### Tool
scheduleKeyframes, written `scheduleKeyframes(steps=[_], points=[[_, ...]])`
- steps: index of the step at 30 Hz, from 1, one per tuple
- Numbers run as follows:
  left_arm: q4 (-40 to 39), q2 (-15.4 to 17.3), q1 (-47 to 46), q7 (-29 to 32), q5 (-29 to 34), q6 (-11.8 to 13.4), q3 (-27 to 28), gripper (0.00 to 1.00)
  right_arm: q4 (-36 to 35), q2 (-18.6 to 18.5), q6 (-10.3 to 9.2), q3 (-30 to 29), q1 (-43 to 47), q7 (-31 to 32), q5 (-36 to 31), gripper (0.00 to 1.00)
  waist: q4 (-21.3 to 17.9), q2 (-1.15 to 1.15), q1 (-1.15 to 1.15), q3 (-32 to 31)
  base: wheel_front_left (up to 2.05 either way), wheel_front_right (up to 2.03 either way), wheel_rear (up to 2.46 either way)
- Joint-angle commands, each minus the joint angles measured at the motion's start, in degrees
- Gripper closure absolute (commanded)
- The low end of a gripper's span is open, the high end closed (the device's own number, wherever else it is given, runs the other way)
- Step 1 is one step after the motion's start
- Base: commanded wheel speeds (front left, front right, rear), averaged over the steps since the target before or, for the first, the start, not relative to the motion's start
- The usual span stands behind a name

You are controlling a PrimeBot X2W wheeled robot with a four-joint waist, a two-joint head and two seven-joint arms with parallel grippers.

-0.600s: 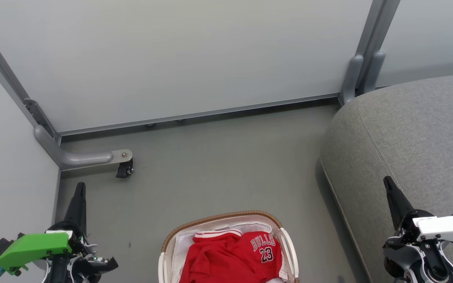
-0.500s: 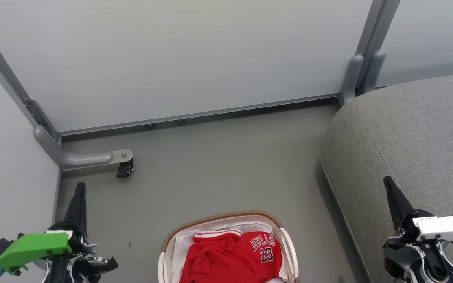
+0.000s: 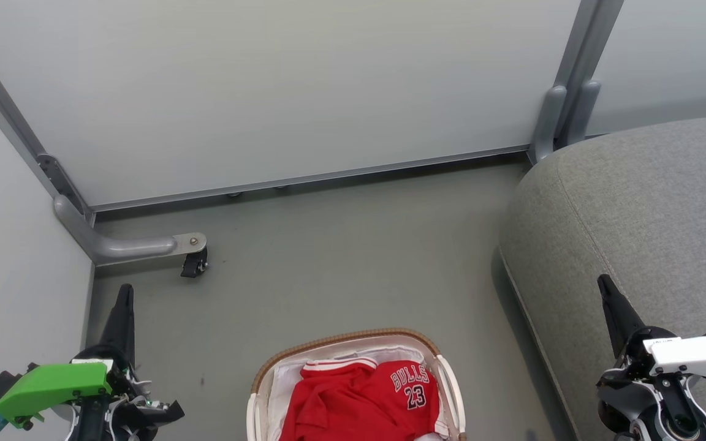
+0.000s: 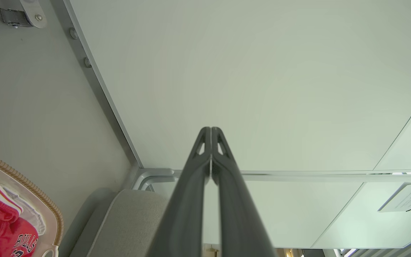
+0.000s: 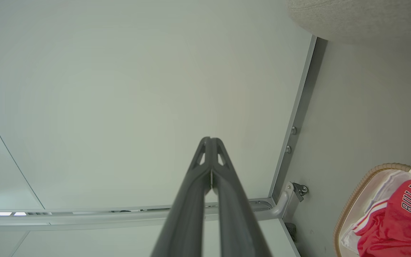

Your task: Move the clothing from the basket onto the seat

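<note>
Down at the bottom of the head view, the red clothing (image 3: 359,401) lies crumpled in the basket (image 3: 341,339), in soft folds with white ribbed trim and dark "BULLS 23" lettering facing up. The basket is oval white plastic, edged with a brown woven rim and lined in white cloth. It stands on the smooth grey floor (image 3: 341,245) near the seat (image 3: 647,208), a rounded grey cushion of coarse weave with a stitched seam. The left end effector (image 3: 125,293) and right end effector (image 3: 604,285) are both empty, their long, dark, tapered fingers pressed together.
</note>
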Motion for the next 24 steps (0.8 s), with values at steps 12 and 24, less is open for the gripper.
scheduleKeyframes(steps=[12,24], points=[[-0.08,0.28,-0.57,0.2,-0.18,-0.25,0.1,1.0,-0.21,-0.34,-0.02,-0.07,-0.47,0.02,0.2,1.0,0.0,0.0,0.0,0.0,0.0,0.0,0.0],[-0.08,0.28,-0.57,0.2,-0.18,-0.25,0.1,1.0,-0.21,-0.34,-0.02,-0.07,-0.47,0.02,0.2,1.0,0.0,0.0,0.0,0.0,0.0,0.0,0.0]])
